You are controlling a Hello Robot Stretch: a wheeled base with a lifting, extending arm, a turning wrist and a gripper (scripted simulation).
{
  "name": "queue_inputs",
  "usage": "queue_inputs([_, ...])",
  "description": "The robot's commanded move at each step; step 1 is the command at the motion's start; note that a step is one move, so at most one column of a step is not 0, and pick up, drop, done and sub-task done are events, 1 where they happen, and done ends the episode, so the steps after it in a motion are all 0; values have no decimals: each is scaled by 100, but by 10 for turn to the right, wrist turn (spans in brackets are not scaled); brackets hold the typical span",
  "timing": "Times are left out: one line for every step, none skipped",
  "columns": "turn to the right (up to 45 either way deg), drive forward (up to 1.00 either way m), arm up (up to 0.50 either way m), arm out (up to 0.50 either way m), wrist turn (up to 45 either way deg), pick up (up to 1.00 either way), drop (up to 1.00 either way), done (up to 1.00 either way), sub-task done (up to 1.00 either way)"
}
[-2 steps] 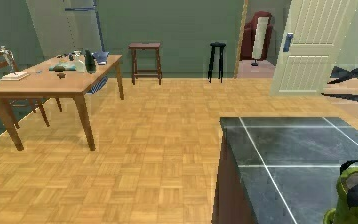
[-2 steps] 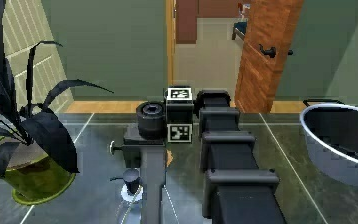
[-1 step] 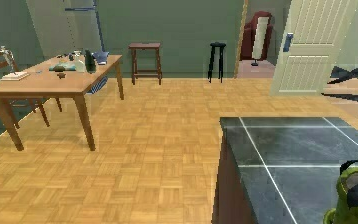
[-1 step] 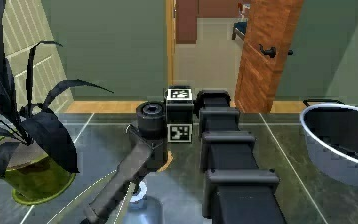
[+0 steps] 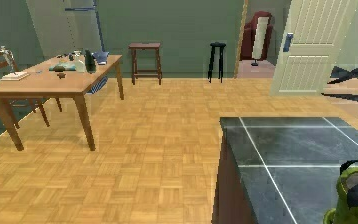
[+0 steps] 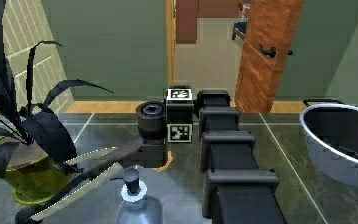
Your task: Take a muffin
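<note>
Dk grey tiled counter (image 5: 287, 150), tan parquet floor (image 5: 147, 165); brown door (image 6: 282, 40), blk stool (image 5: 217, 58)

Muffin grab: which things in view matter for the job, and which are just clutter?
Job:
hand
arm
dark counter under the arm

Lying about:
potted plant
pump bottle
basin
wooden table
wooden stool
black stool
white door
</note>
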Motion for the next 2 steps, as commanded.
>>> queue_inputs([0, 0, 0, 0, 450, 0, 0, 0, 0])
queue_inputs([0, 0, 0, 0, 330, 0, 0, 0, 0])
